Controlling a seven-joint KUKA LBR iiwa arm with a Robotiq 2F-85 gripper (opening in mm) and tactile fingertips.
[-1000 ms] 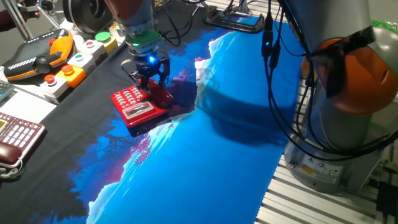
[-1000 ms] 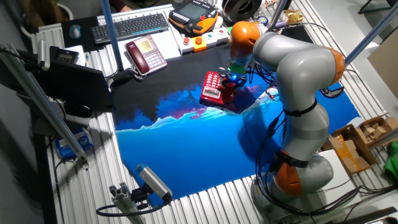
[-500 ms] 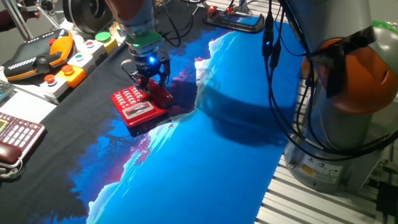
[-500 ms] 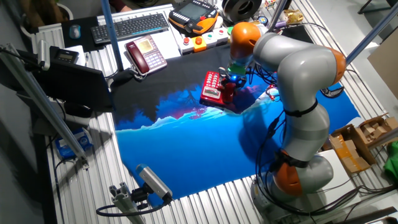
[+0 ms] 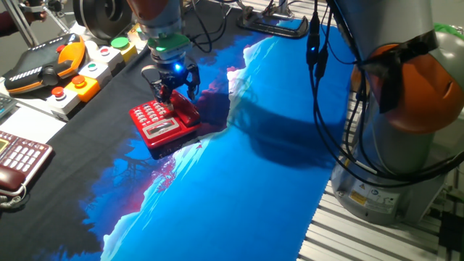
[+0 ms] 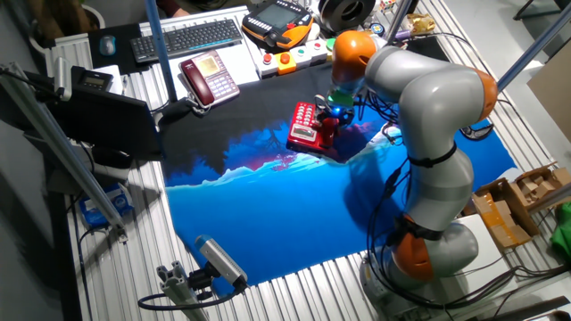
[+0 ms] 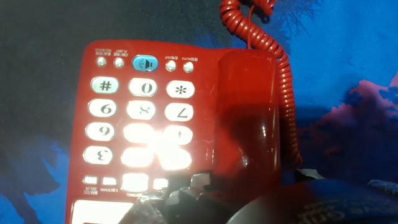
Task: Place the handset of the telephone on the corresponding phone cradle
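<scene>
The bright red telephone (image 5: pixel 154 125) sits on the dark part of the cloth; it also shows in the other fixed view (image 6: pixel 305 126) and fills the hand view (image 7: pixel 137 124), keypad up. The red handset (image 5: pixel 188 111) (image 6: pixel 326 130) (image 7: pixel 249 118) lies along the phone's side and covers the phone cradle. Its coiled cord (image 7: pixel 287 93) runs beside it. My gripper (image 5: pixel 175 91) (image 6: pixel 335 113) hangs just above the handset's far end. Its fingers are spread and not pressed on the handset. The dark fingertips (image 7: pixel 189 190) show at the bottom of the hand view.
A dark maroon phone (image 5: pixel 18 161) (image 6: pixel 209 75) lies at the table's edge. An orange pendant (image 5: pixel 51 65) and a button box (image 5: pixel 88 78) stand behind the red phone. A keyboard (image 6: pixel 187 37) lies further back. The arm's base (image 5: pixel 406 116) stands at the right.
My gripper has lifted slightly from the handset and its fingers have spread. The handset stays on the phone.
</scene>
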